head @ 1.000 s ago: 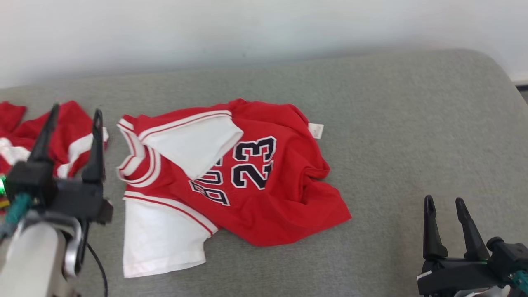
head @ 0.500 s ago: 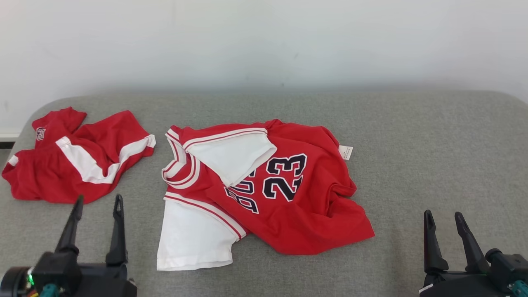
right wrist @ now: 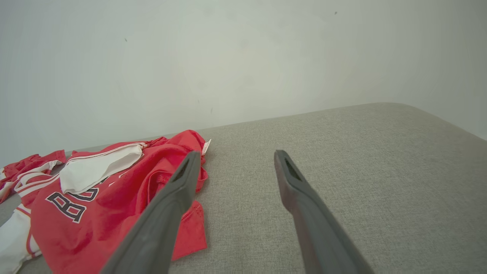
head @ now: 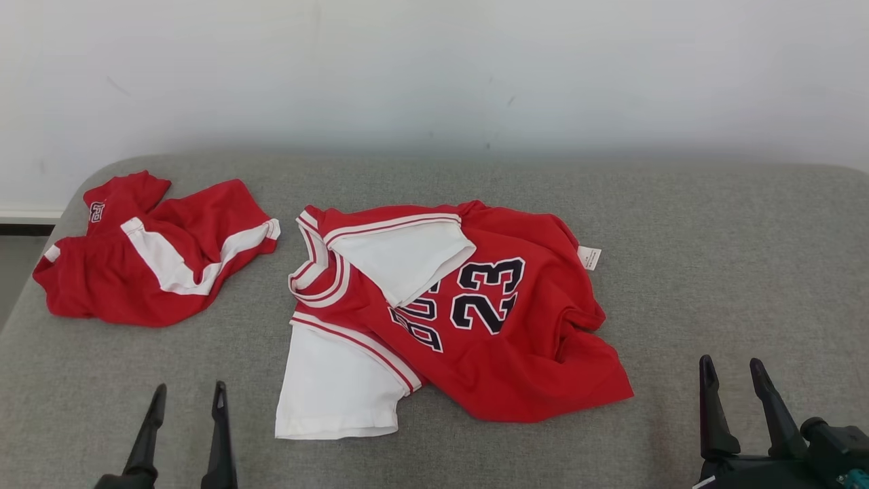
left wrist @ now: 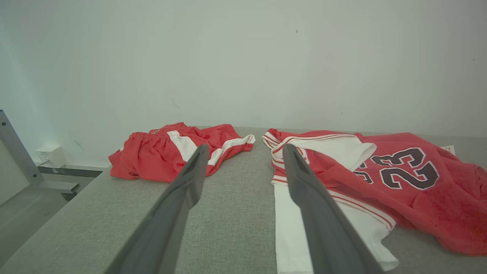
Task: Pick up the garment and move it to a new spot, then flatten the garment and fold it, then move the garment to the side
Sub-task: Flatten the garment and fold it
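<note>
The garment, a red jersey [head: 529, 339] with white sleeves and a black "23", lies crumpled in the middle of the grey padded surface [head: 713, 238]. One white sleeve is folded over its chest. My left gripper [head: 190, 388] is open and empty near the front edge, left of the jersey's lower white sleeve. Through the left wrist view its gripper [left wrist: 245, 148] points between the jersey [left wrist: 418, 190] and the shorts. My right gripper [head: 732, 362] is open and empty at the front right, just right of the hem. In the right wrist view its gripper [right wrist: 237, 153] sits beside the jersey [right wrist: 114, 198].
Red shorts [head: 115, 285] with white stripes lie bunched at the far left, near the surface's rounded left edge, and appear as shorts [left wrist: 152, 160] in the left wrist view. A pale wall [head: 434, 68] stands behind. Bare grey padding stretches to the right of the jersey.
The head camera has shifted, so the whole picture moved right and down. My left gripper has drawn back from over the shorts to the front edge. Both garments keep their shape.
</note>
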### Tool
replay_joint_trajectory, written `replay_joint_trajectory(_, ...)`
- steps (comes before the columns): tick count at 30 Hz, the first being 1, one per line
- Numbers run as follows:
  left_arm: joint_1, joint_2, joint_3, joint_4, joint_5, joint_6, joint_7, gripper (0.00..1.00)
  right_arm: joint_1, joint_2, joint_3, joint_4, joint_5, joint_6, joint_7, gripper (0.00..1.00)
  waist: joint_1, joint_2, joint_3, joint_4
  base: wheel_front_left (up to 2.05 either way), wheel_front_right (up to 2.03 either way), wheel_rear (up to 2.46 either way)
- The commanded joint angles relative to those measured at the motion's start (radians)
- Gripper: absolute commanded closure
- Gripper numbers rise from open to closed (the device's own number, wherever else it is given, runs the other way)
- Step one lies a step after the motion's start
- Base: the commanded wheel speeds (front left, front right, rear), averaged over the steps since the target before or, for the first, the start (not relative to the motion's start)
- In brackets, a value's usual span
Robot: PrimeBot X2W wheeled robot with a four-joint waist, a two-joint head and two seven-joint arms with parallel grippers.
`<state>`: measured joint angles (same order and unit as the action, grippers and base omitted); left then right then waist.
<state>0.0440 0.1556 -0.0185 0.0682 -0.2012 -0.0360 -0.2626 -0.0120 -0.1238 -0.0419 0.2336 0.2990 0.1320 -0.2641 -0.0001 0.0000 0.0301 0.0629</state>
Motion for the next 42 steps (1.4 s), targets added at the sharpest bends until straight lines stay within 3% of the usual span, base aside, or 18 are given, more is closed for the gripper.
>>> replay_joint_trajectory(1, 0.013, -0.006, 0.004, 0.006, 0.014, -0.004, -0.003, 0.0, 0.009, -0.005, 0.0, 0.002, 0.004, -0.003, 0.0, 0.0, 0.0001, 0.0, 0.003, 0.003, 0.0, 0.0, 0.0)
replay_joint_trajectory(13, -0.026, -0.044, 0.038, 0.051, 0.067, -0.043, -0.003, 0.0, -0.043, -0.046, 0.079, 0.062, -0.001, -0.003, 0.0, 0.0, 0.0001, 0.0, 0.015, 0.01, 0.0, 0.0, 0.0)
replay_joint_trajectory(21, -0.053, -0.069, 0.018, 0.07, 0.077, -0.066, -0.003, 0.0, -0.161, -0.107, 0.176, 0.221, 0.026, -0.003, 0.016, 0.0, 0.0001, 0.0, 0.035, 0.051, 0.0, 0.0, 0.0)
replay_joint_trajectory(30, -0.073, -0.088, 0.007, 0.101, 0.08, -0.076, -0.003, 0.0, -0.278, -0.127, 0.259, 0.463, 0.08, -0.003, 0.016, 0.0, 0.0001, 0.0, 0.05, 0.13, 0.0, 0.0, 0.0)
replay_joint_trajectory(32, -0.077, -0.091, 0.006, 0.105, 0.083, -0.079, -0.003, 0.0, -0.291, -0.123, 0.267, 0.504, 0.093, -0.003, 0.011, 0.66, 0.0001, 0.0, 0.05, 0.141, 0.0, 0.0, 0.0)
replay_joint_trajectory(34, -0.079, -0.092, 0.007, 0.107, 0.084, -0.082, -0.003, 0.0, -0.302, -0.12, 0.269, 0.531, 0.106, -0.003, 0.007, 1.0, 0.0001, 0.0, 0.05, 0.148, 0.0, 0.0, 0.0)
replay_joint_trajectory(38, -0.074, -0.096, 0.013, 0.111, 0.086, -0.085, -0.003, 0.0, -0.314, -0.118, 0.27, 0.562, 0.117, -0.003, -0.001, 1.0, 0.0001, 0.0, 0.051, 0.144, 0.0, 0.0, 0.0)
replay_joint_trajectory(42, -0.073, -0.098, 0.02, 0.113, 0.085, -0.085, -0.003, 0.0, -0.305, -0.122, 0.218, 0.487, 0.101, -0.003, -0.001, 1.0, 0.0001, 0.0, 0.055, 0.118, 0.0, 0.0, 0.0)
